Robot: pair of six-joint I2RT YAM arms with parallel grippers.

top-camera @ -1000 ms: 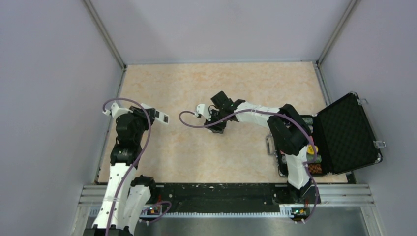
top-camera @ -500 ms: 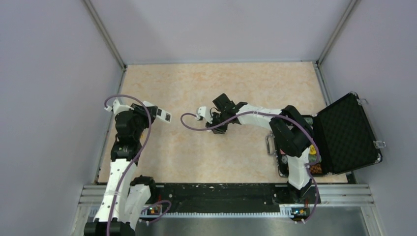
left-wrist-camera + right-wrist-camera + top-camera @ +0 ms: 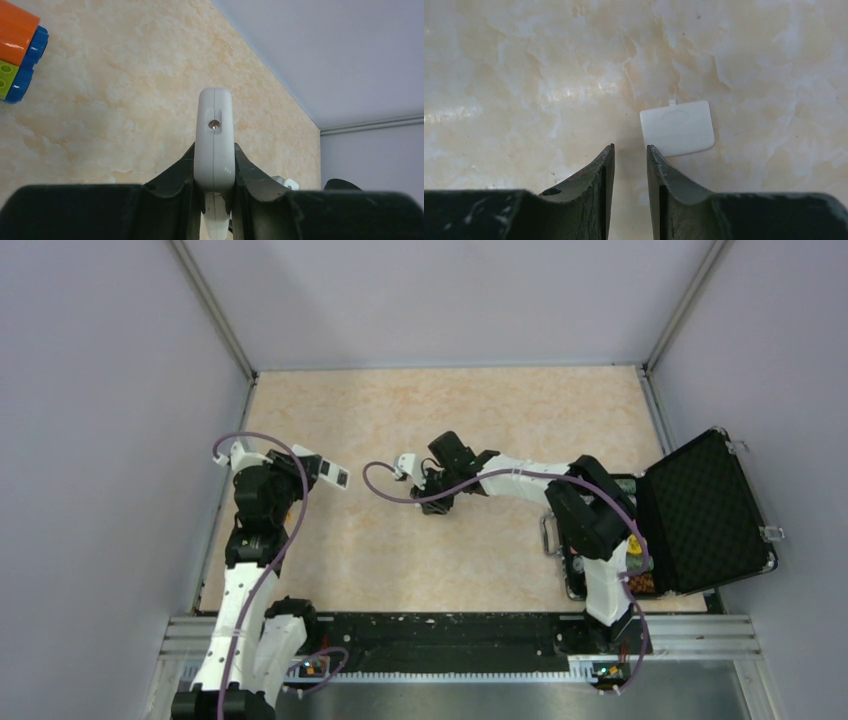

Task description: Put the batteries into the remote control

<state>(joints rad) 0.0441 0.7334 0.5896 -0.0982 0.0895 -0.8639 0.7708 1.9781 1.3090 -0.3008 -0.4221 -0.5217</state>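
Remote control is clamped in the left gripper over the left part of the table. Its long axis points right, toward the right gripper, which is well apart. In the left wrist view the fingers squeeze the white bar edge-on. In the right wrist view the jaws stand narrow and empty. A white cover lies flat just beyond them, so the right arm seems nearer to it. Batteries I cannot find in any view.

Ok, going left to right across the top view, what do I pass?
Left arm → remote control, held in the left jaws → right jaws, pointed down over mid-table → open black case at the right edge.
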